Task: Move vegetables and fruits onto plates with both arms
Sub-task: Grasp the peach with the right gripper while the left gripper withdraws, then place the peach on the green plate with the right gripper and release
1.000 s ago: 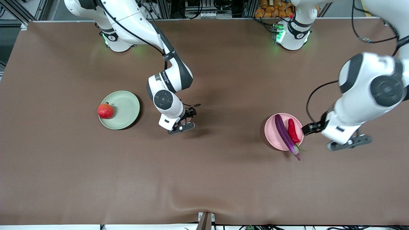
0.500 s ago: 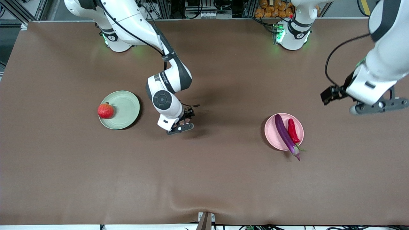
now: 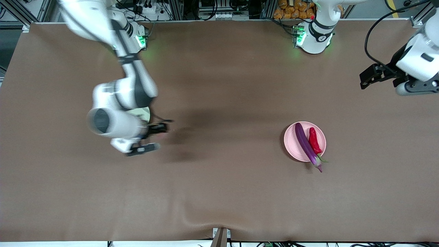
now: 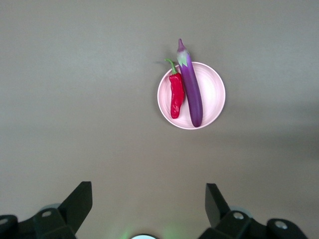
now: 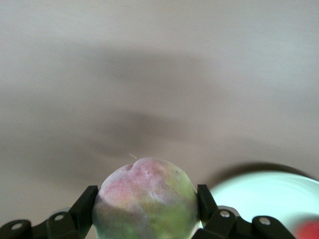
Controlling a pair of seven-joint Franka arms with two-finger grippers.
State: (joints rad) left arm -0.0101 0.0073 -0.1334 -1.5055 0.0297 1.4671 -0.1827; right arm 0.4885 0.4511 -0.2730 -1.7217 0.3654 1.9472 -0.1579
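Observation:
My right gripper (image 3: 157, 129) is shut on the yellowish-pink peach (image 5: 144, 196) and holds it in the air beside the rim of the pale green plate (image 3: 145, 114). The plate also shows in the right wrist view (image 5: 269, 194). The right arm hides most of the plate and the red apple in the front view; a red sliver (image 5: 309, 231) shows on the plate. The purple eggplant (image 3: 305, 142) and the red chili pepper (image 3: 313, 140) lie side by side on the pale pink plate (image 3: 292, 143). My left gripper (image 3: 370, 76) is open and empty, high over bare table at the left arm's end.
The brown table cover (image 3: 219, 192) has a raised wrinkle at the edge nearest the front camera. The eggplant's stem end hangs over the pink plate's rim. The left wrist view shows the pink plate (image 4: 213, 94) from well above.
My right arm swung with the peach toward the green plate and now covers it. My left arm rose and drew away from the pink plate toward its base.

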